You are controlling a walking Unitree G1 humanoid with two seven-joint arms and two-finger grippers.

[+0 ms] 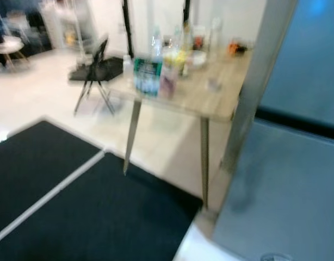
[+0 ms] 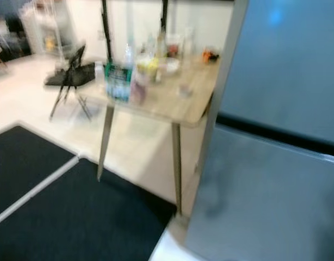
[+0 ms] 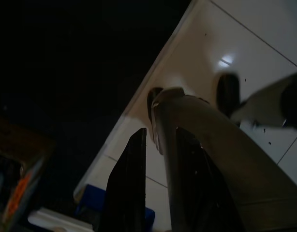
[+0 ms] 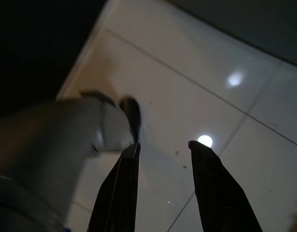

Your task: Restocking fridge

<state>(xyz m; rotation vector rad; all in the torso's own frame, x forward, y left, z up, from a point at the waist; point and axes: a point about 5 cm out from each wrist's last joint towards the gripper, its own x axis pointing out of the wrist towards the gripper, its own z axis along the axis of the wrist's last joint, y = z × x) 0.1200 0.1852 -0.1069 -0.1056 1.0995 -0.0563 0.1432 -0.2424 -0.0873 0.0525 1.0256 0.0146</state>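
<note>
The grey fridge point(image 1: 289, 185) fills the right side, with a dark seam between its upper and lower doors, which look shut. To its left stands a wooden table point(image 1: 197, 95) holding several blurred bottles and jars, among them a green-labelled bottle pack point(image 1: 148, 75) at the near corner. My left gripper point(image 3: 161, 131) hangs over the pale floor tiles, open with nothing between its fingers. My right gripper point(image 4: 164, 144) hangs the same way, open and holding nothing.
Two black floor mats point(image 1: 91, 212) with a white strip between them lie before the table. A black folding chair point(image 1: 96, 70) stands behind the table's left side. Pale tiled floor point(image 1: 42, 92) stretches to the far left. The head views are blurred.
</note>
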